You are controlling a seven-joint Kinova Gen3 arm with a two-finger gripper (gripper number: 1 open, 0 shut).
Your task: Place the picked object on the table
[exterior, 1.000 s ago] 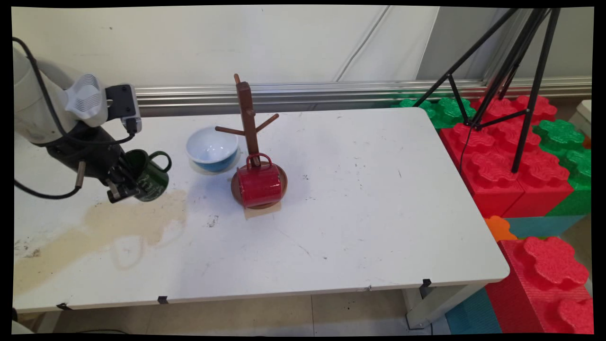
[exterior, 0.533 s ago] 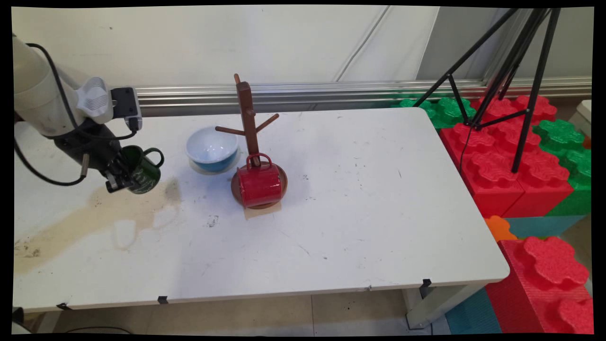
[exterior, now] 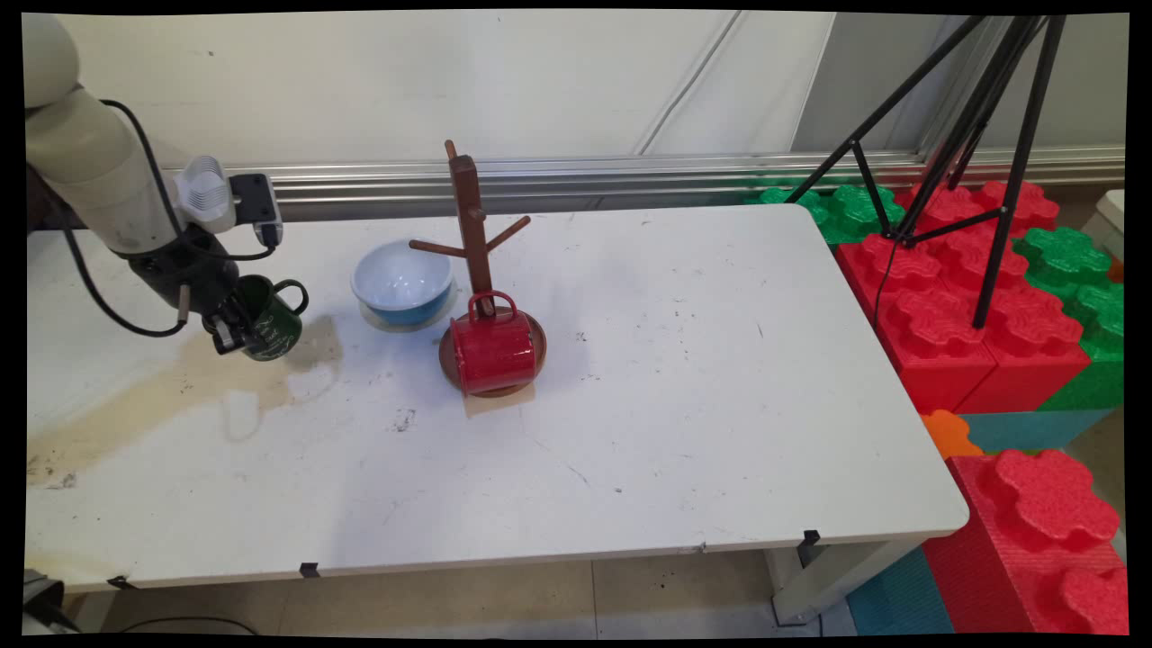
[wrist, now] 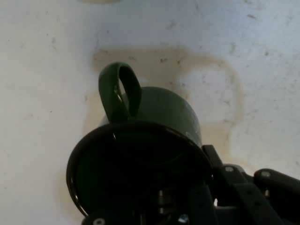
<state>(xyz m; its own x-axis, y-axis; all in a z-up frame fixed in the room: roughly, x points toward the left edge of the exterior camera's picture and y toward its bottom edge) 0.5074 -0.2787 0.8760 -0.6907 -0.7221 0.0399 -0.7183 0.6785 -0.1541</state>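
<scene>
The white table (exterior: 684, 378) fills the middle of the frame, with a tan stain (exterior: 162, 396) across its left part. At right stand red and green blocks (exterior: 972, 306) and a black tripod (exterior: 981, 135). Near the table's upper middle rises a wooden mug tree (exterior: 472, 234); a red mug (exterior: 493, 349) lies tipped on its base, and a blue bowl (exterior: 402, 283) sits just left of it. At left, the gripper (exterior: 236, 326) is clamped on the rim of a green mug (exterior: 270, 319), tilted above the stain, handle to the right.
</scene>
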